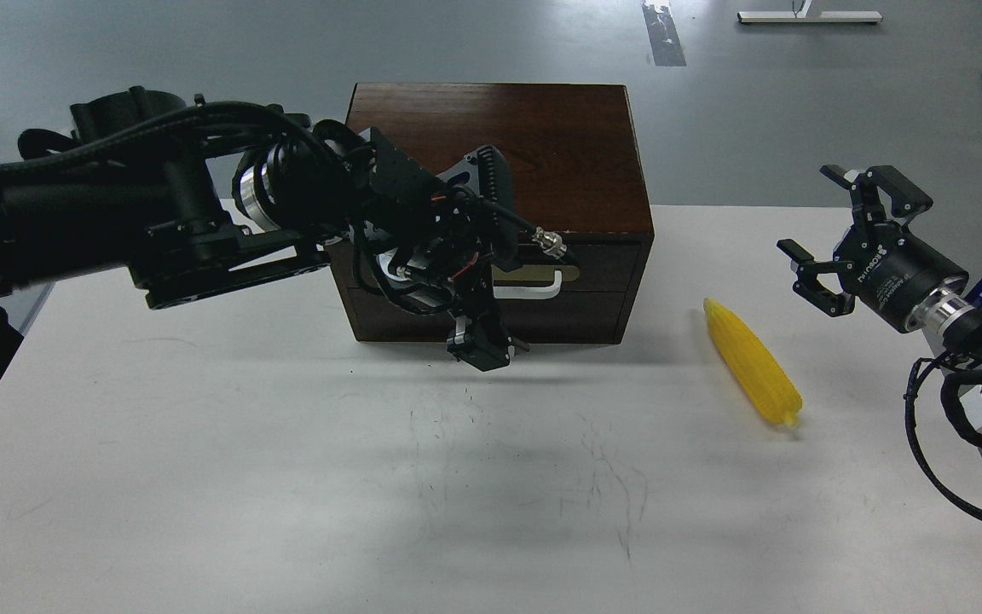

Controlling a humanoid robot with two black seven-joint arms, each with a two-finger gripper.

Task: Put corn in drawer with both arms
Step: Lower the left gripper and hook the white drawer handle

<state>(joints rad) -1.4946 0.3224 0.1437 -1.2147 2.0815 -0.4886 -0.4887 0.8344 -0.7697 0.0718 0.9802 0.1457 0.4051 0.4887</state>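
The yellow corn [751,362] lies on the white table [201,443], right of the dark wooden box [534,145]. The drawer [602,260] is closed; only the right end of its white handle [534,291] shows behind my left arm. My left gripper [481,345] points down in front of the drawer, its dark tip just below the box's front edge; its fingers cannot be told apart. My right gripper [819,239] is open and empty, hovering to the upper right of the corn, apart from it.
The box stands at the table's back middle. My left arm covers the box's left front. Cables [951,460] hang by my right arm at the table's right edge. Grey floor lies beyond the table.
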